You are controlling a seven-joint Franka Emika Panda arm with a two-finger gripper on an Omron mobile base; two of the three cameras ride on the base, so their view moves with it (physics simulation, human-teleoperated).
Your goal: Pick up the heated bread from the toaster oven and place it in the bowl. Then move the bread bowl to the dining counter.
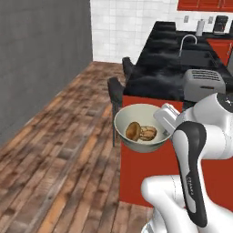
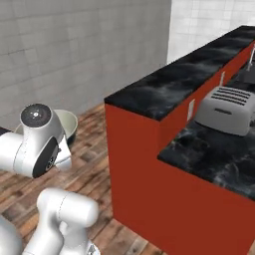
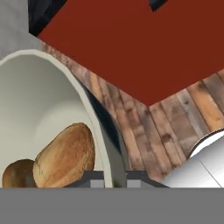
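- Left base view: the bowl (image 1: 143, 127) is held up off the floor, beside the red panel of the dining counter (image 1: 168, 68), with the gripper (image 1: 164, 119) at its right rim.
- Two bread pieces lie inside it: a darker lumpy piece (image 1: 133, 131) on the left and a paler oval one, likely the heated bread (image 1: 148, 133), touching it; at this size the two are hard to tell apart with certainty.
- Hand view: the bowl wall (image 3: 98, 127) runs straight down between the fingers, so the gripper is closed on the rim, one finger inside and one outside. That pinch explains why the bowl hangs level enough to keep the bread in.
- Right base view: the bowl (image 2: 67, 122) peeks out behind the arm's wrist, above the level of the black marble top (image 2: 169, 87).
- A silver four-slot toaster (image 1: 203, 83) sits on the lower counter behind the dining top, and black stools (image 1: 116, 93) stand along the counter's side.
- Judged from this, the bread step is done and the carry is under way; the bowl would need moving over the counter before it can be set down.
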